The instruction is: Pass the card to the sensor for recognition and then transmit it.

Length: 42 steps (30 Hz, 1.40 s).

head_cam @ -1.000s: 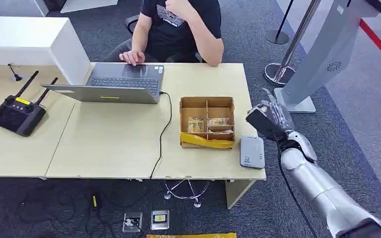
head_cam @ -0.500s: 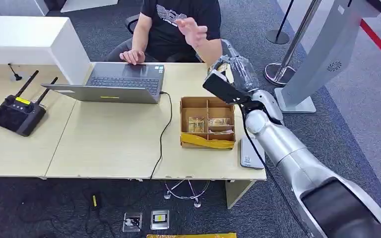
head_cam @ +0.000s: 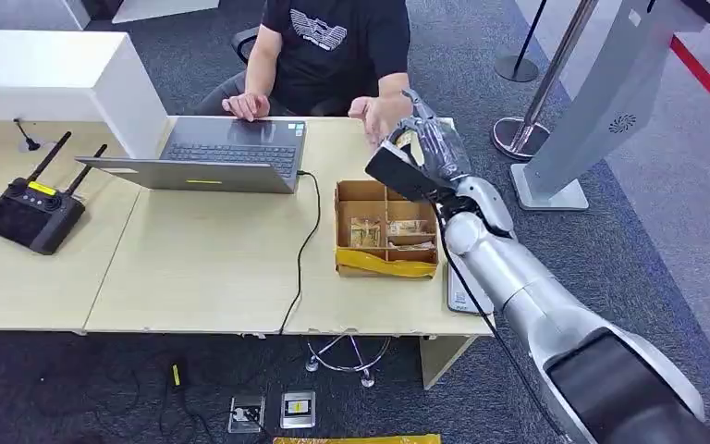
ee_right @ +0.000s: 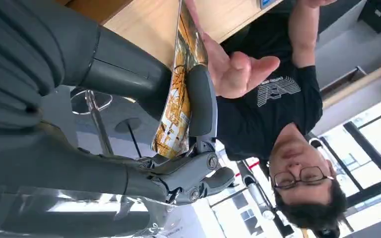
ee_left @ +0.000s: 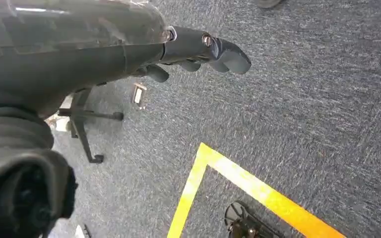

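Observation:
My right hand (head_cam: 422,153) is raised over the far edge of the table, beyond the cardboard box (head_cam: 386,190). It pinches a card (ee_right: 176,106) with orange and yellow print between thumb and a dark finger (ee_right: 201,104). A person's open hand (head_cam: 374,113) is held right at the card, palm toward it (ee_right: 238,74); I cannot tell whether it touches. The grey sensor (head_cam: 459,294) lies flat at the table's front right corner, partly hidden under my forearm. My left hand (ee_left: 129,44) hangs over the carpet holding nothing, fingers loosely apart.
The box holds several packets in compartments, with a yellow strip along its front. A laptop (head_cam: 213,153) with its cable sits before the seated person, whose other hand rests on it. A black remote (head_cam: 30,211) lies far left. Metal stanchions (head_cam: 536,102) stand right.
My right arm swung up from beside the sensor at the table's right edge, across the box toward the person. The person's hand came down from chest height to meet the card.

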### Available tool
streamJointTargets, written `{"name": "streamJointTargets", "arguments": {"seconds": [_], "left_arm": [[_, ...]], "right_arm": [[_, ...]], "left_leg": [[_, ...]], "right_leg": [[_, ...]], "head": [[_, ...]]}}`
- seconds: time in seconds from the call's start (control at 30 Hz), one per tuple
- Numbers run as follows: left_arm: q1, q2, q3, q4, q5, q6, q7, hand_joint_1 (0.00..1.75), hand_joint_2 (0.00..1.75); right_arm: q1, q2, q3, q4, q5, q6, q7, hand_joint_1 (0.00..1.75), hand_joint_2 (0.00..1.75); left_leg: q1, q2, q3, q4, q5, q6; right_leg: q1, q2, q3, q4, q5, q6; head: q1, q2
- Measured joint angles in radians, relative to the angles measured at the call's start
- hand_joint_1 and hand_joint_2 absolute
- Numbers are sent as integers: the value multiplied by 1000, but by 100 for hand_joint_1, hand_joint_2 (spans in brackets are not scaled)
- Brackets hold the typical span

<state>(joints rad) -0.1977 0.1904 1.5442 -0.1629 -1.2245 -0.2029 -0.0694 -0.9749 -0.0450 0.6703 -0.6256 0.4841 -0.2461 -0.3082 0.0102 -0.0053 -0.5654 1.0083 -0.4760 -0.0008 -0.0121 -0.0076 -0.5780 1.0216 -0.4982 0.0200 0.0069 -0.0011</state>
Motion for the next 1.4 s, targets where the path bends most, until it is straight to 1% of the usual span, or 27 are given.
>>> {"name": "streamJointTargets", "arguments": {"seconds": [0.43, 0.47, 0.5, 0.6, 0.93, 0.97, 1.07, 1.13, 1.27, 1.3, 1.4], "left_arm": [[1, -2, 0, 0, 1, 0, 0, 0, 0], [1, -2, 0, 0, 1, 0, 0, 0, 0], [1, -3, 0, 0, -2, 0, 0, 0, 0], [1, -3, 0, 0, -5, 0, 0, 0, 0], [1, -5, 0, 0, -2, 0, 1, 0, 0], [1, -6, 0, 0, 0, 0, 1, 0, 0], [2, -8, 0, 0, 7, 0, 3, 0, 0], [3, -8, 0, 0, 11, 0, 9, 0, 0], [9, -8, 0, 0, 20, 0, 12, 0, 0], [10, -9, 0, 0, 24, 0, 13, 0, 0], [13, -11, 0, 0, 39, 0, 20, 0, 0]], "right_arm": [[-1, 7, 0, 24, 19, 2, 2, 175, 175], [-1, 11, 0, 34, 37, 0, 6, 0, 0], [-1, 16, 0, 41, 65, 3, 9, 0, 0], [-1, 21, 0, 48, 82, 21, 16, 0, 0], [-1, 33, 0, 63, 105, 16, 17, 0, 0], [-1, 32, 0, 63, 111, 20, 22, 0, 175], [-1, 22, 0, 42, 137, 42, 58, 0, 175], [1, 3, 0, 7, 160, 55, 85, 0, 175], [15, -49, -5, -102, 190, 131, 156, 0, 175], [26, -71, -11, -147, 192, 166, 186, 0, 175], [78, -161, -39, -355, 185, 263, 285, 0, 175]], "left_leg": [[0, 0, 0, 0, 0, 0], [0, 0, 0, 0, 0, 0], [0, 0, 0, 0, 0, 0], [0, 0, 0, 0, 0, 0], [0, 0, 0, 0, 0, 0], [0, 0, 0, 0, 0, 0], [0, 0, 0, 0, 0, 0], [0, 0, 1, 0, 0, 0], [0, 2, 2, 1, 0, 0], [0, 2, 2, 1, 0, 0], [-1, 1, 1, 1, -1, 0]], "right_leg": [[0, 0, 0, 0, 0, 0], [0, 0, 0, 0, 0, 0], [0, 0, 0, 0, 0, 0], [0, 0, 0, 0, 0, 0], [0, 0, 0, 0, 0, 0], [0, 0, 0, 0, 0, 0], [0, 0, 0, 0, 0, 0], [0, 0, 0, 0, 0, 0], [0, 2, -1, 0, 0, 0], [0, 2, 0, 0, 0, 0], [-1, 1, 0, -1, 0, 0]], "head": [[0, 0], [0, 0], [0, 0], [0, 0], [0, 0], [0, 0], [0, 0], [0, 0], [0, 0], [0, 0], [1, 0]]}}
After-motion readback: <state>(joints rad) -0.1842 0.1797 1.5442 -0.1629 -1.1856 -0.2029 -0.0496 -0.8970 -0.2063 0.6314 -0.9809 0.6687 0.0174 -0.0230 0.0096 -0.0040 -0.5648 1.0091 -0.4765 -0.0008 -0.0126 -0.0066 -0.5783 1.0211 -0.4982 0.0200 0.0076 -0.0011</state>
